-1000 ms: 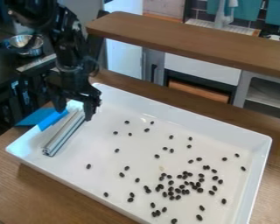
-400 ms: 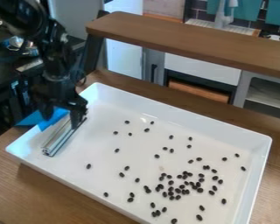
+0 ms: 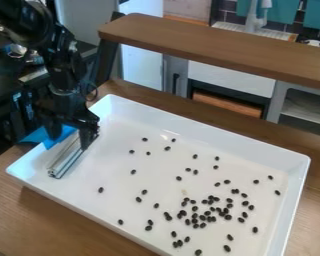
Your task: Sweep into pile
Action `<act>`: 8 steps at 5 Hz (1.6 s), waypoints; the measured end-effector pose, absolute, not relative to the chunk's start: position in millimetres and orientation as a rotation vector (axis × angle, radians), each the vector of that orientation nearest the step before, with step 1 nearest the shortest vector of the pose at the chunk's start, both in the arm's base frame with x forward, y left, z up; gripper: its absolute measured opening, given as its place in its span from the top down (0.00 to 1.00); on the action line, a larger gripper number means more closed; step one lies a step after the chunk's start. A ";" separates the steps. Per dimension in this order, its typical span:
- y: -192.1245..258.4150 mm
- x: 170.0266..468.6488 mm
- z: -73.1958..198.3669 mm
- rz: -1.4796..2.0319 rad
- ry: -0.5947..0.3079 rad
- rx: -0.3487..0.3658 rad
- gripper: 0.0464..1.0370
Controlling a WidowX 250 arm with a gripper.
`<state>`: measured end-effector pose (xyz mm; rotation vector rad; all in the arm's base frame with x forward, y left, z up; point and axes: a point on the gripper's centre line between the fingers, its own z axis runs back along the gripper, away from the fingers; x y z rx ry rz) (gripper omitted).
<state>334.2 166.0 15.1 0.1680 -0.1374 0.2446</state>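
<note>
A wooden table [image 3: 29, 215] runs under everything, and on it lies a big white tray [image 3: 189, 127], slanting from the left side of the frame down to the lower right, where the bottom edge cuts it off. A raised wooden shelf [image 3: 216, 47] crosses the upper right. The black arm [image 3: 62, 65] comes in from the upper left, and its gripper [image 3: 70, 135] hangs over the tray's left end, fingers apart above the upper end of a ribbed metal bar [image 3: 68, 161]. I can't tell whether they touch it. The bar lies aslant inside the tray, with a blue piece [image 3: 39, 135] beside the gripper, at the tray's left corner. Smallest are the dark beans [image 3: 203, 217]: many bunch loosely at lower right, some touching, while others sit scattered singly around them, one out alone toward the left.
</note>
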 end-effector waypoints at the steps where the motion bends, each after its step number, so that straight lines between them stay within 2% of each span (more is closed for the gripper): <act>1: 167.3 332.7 9.1 0.255 -0.125 0.172 0.04; 2: 167.4 329.8 5.9 0.263 -0.123 0.179 0.08; 3: 162.2 323.5 0.3 0.257 -0.106 0.160 0.24; 4: 157.0 316.4 2.2 0.249 -0.110 0.151 0.55; 5: 143.7 305.5 6.5 0.202 -0.103 0.139 0.71; 8: 92.9 287.2 2.4 0.141 -0.072 0.144 0.71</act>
